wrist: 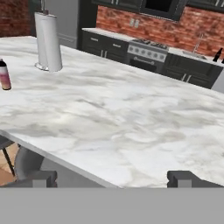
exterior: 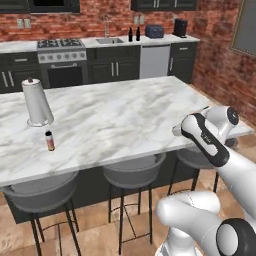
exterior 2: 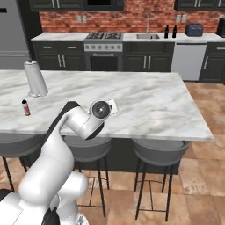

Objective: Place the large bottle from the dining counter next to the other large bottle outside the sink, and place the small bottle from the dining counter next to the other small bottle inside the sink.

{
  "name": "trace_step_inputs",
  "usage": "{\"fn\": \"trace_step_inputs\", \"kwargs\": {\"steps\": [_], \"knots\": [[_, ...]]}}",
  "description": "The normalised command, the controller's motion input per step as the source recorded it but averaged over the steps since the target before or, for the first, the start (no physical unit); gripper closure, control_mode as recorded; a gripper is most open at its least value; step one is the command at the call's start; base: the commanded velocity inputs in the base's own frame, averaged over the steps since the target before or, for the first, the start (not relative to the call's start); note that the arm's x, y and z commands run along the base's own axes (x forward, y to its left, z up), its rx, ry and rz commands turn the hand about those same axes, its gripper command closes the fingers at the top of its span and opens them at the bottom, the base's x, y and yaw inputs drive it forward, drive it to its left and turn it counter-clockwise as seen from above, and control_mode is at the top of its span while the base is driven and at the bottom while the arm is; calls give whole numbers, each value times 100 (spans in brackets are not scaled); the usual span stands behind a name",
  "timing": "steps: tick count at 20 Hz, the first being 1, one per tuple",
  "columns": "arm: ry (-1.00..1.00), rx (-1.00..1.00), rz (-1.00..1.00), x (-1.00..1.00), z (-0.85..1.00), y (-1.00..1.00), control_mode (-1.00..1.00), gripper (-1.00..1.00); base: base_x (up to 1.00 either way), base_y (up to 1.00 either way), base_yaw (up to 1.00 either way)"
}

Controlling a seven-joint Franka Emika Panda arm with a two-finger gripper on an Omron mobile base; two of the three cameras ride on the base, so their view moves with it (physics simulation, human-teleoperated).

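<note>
tool (wrist: 112, 177) is hanging with its two dark fingertips (wrist: 183, 178) standing wide apart, gripping nothing, sitting at the near edge of the marble worktop (exterior: 125, 120) above the grey stools (exterior: 132, 172); white arm is bending up from the base in front of the stools

further in on the worktop, toward its left end, the small bottle (exterior: 49, 140) is standing upright, dark cap, pinkish-red body, alone, well apart from the tool; also showing in the hand view (wrist: 4, 75) and the right base view (exterior 2: 26, 107)

just behind the small bottle, near but not touching, a paper towel roll (exterior: 36, 102) is standing upright on its holder

far across the floor, the back worktop (exterior: 95, 42) is running along the brick wall with the stove (exterior: 60, 47) and the sink (exterior: 110, 40) beside it; two dark large bottles (exterior: 134, 34) are standing upright side by side just right of the sink, outside the basin; a toaster (exterior: 154, 31) is sitting to the right of them
</note>
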Motion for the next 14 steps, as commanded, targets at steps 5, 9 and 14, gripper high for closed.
{"fn": "trace_step_inputs", "kwargs": {"steps": [5,9,14], "knots": [[0,0,0,0,0,0,100,-100,0,66,-3],[0,0,0,0,0,0,100,-100,0,63,-1],[0,0,0,0,0,0,100,-100,0,62,-1]]}}
